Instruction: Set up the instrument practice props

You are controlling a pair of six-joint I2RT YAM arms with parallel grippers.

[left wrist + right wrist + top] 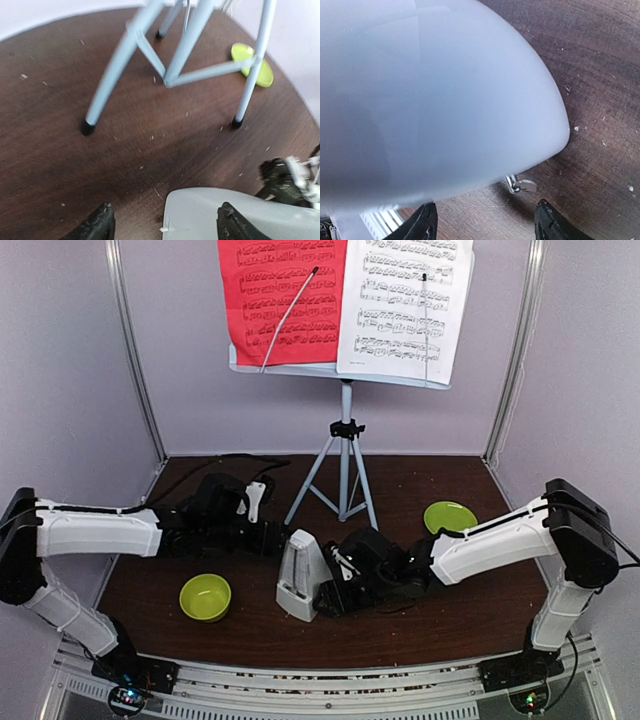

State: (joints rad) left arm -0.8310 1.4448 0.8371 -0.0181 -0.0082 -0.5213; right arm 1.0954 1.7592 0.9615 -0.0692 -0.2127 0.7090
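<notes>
The red sheet (283, 295) and the white sheet (405, 302) of printed music rest side by side on the pale music stand (345, 375), whose tripod (343, 475) stands at the back middle. The small white pyramid metronome (300, 575) stands on the table in front of it. My left gripper (272, 538) is open just left of and behind the metronome; in the left wrist view (165, 225) the metronome (200, 212) lies partly between the fingers. My right gripper (335, 595) is open close to its right side; the metronome (430, 90) fills the right wrist view above the right gripper (482, 225).
A lime-green bowl (205, 597) sits front left. A lime-green plate (449, 516) lies at the right, also in the left wrist view (252, 62) behind the tripod legs (112, 80). A small metal winding key (521, 186) sticks out at the metronome's base. Pale walls enclose the dark table (440, 615).
</notes>
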